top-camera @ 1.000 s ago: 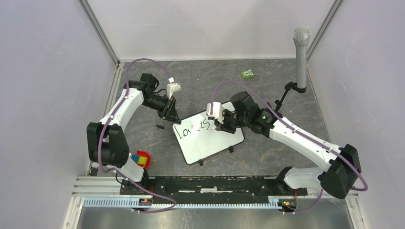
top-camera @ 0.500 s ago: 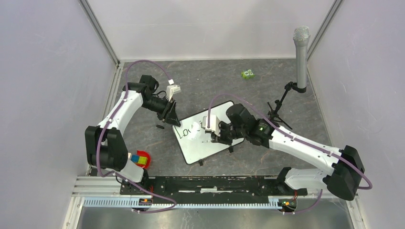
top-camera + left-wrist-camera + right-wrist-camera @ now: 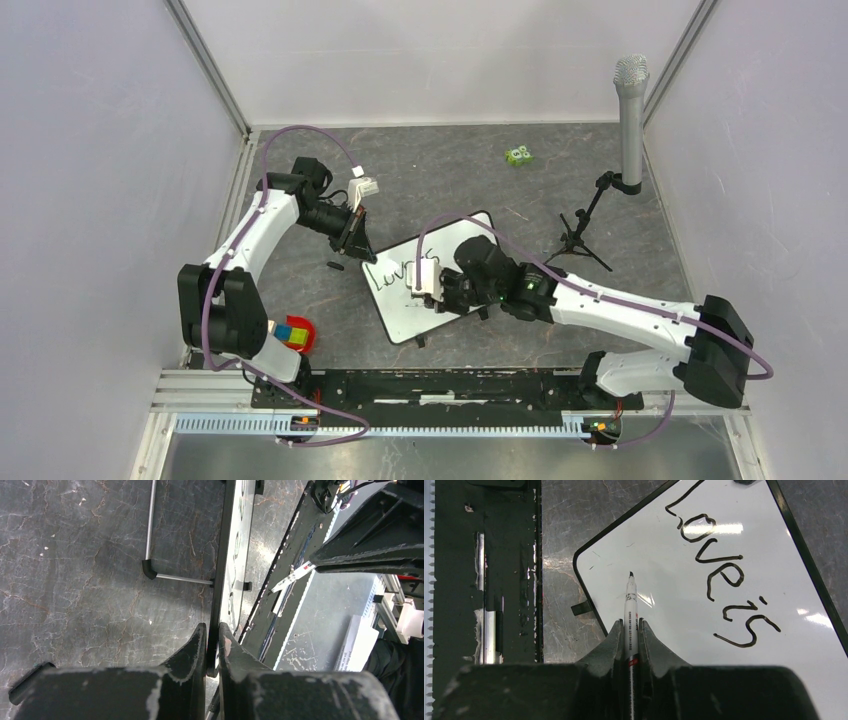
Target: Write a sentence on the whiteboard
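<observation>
Nearer now, our right gripper [image 3: 629, 626], clamped on the marker [image 3: 630, 600], aims at bare whiteboard [image 3: 664, 630] beside the sentence [image 3: 721, 575], "Love is"; our left gripper [image 3: 212, 636] pinches its edge.

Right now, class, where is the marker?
In the right wrist view the marker is clamped in the right gripper. Its tip is over the blank part of the whiteboard, near the board's corner and beside the words Love is.

marker [image 3: 631, 611] over whiteboard [image 3: 402, 312], microphone [image 3: 630, 112] behind right
</observation>
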Action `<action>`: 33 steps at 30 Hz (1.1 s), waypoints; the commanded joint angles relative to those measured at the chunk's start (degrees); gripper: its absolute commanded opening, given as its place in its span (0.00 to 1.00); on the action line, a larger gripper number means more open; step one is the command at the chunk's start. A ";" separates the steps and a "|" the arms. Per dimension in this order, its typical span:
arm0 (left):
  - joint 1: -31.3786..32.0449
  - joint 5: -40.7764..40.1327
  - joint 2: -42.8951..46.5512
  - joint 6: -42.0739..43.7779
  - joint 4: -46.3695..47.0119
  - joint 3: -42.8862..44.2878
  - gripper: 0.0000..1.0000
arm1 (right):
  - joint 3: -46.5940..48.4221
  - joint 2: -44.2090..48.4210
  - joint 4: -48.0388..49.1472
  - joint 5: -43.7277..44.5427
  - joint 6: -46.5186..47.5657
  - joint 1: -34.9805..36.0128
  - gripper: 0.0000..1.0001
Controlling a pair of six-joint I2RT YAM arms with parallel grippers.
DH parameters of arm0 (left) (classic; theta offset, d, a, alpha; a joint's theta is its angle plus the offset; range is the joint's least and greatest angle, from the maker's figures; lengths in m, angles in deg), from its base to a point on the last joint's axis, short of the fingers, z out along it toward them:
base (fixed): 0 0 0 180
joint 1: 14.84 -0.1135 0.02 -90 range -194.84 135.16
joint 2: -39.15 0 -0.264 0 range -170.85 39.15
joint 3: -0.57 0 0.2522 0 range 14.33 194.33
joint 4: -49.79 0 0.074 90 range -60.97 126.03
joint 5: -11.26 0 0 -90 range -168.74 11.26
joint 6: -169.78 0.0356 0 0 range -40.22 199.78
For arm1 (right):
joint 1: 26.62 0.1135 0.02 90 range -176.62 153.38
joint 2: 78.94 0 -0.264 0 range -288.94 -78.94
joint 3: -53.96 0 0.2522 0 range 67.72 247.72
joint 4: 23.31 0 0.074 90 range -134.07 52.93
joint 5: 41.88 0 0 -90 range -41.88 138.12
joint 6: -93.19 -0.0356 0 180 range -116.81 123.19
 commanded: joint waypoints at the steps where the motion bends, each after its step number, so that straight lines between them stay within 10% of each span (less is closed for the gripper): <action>1: 0.12 0.81 -0.06 0.55 -0.09 -0.22 0.12 | -0.18 -1.51 4.25 3.83 -0.91 2.02 0.00; 33: 0.11 -0.15 -1.08 0.97 -0.09 0.00 0.02 | -4.42 -6.30 10.56 11.31 2.78 7.40 0.00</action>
